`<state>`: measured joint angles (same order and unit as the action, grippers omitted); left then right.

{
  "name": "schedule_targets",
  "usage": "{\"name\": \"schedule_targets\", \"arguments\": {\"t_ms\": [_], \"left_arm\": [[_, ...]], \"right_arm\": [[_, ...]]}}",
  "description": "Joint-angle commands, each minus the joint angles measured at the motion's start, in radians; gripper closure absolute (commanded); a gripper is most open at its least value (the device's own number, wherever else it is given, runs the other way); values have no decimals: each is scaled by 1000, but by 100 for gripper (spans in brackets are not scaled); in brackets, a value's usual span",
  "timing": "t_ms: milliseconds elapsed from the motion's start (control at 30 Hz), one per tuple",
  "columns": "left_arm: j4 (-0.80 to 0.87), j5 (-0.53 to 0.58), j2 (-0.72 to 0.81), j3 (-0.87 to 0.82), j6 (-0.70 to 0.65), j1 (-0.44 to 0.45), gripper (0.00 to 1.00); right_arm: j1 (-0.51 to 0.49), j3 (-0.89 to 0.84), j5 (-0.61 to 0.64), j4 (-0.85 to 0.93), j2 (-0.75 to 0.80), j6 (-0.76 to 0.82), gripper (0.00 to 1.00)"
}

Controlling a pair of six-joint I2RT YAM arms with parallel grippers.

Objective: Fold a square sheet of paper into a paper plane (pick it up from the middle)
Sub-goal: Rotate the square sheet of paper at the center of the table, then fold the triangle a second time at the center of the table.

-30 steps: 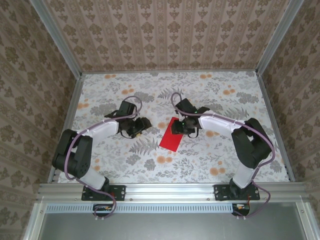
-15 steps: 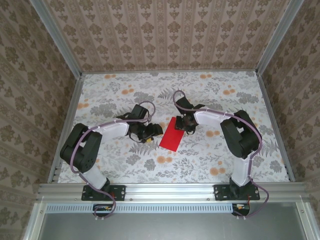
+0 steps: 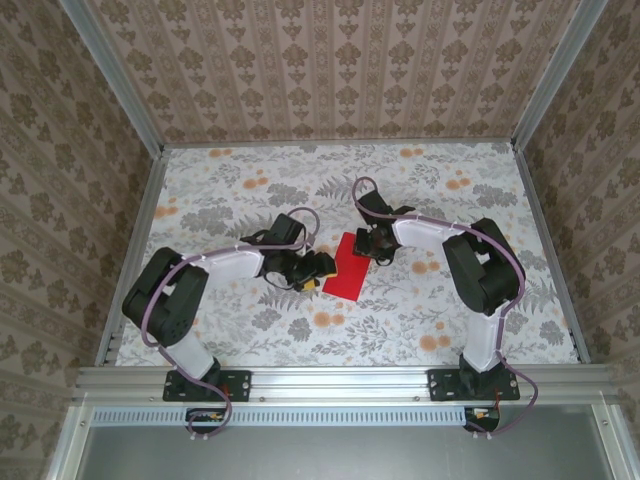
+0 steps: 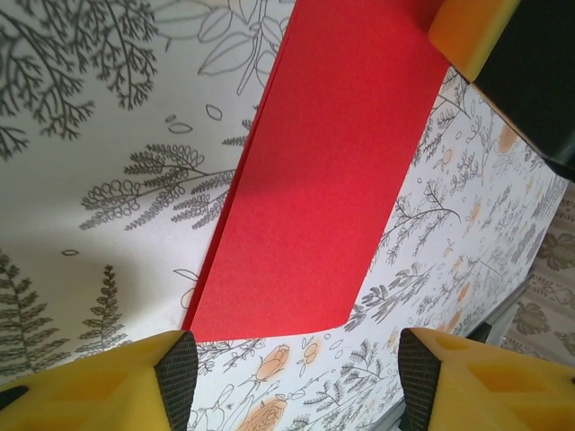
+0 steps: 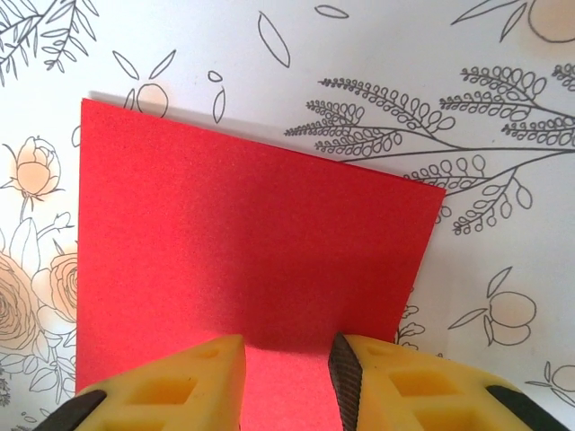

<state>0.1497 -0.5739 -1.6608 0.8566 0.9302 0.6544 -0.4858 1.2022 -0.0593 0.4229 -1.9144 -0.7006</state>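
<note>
Near the centre of the table, the paper is laid flat, folded into a narrow red rectangle. Its left edge is approached by the left gripper, whose jaws are spread wide and empty. Its far end is overlapped by the right gripper, jaws narrowly parted, with nothing clamped.

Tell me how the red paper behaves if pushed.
Probably floppy and light: the paper is a thin sheet, two layers showing at its edge. Flat on the table, it would likely slide or buckle. The right gripper over it may pin it.
</note>
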Motion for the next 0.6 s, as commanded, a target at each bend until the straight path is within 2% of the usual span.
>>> {"name": "schedule_targets", "arguments": {"t_ms": [0,567], "left_arm": [[-20,-24,-26,-18,31,9,37],[-35,-44,-72,6,42,30,39]], "right_arm": [[18,-41,4,18,-59,-20,65],[25,-55,-12,7,-67,-20,67]]}}
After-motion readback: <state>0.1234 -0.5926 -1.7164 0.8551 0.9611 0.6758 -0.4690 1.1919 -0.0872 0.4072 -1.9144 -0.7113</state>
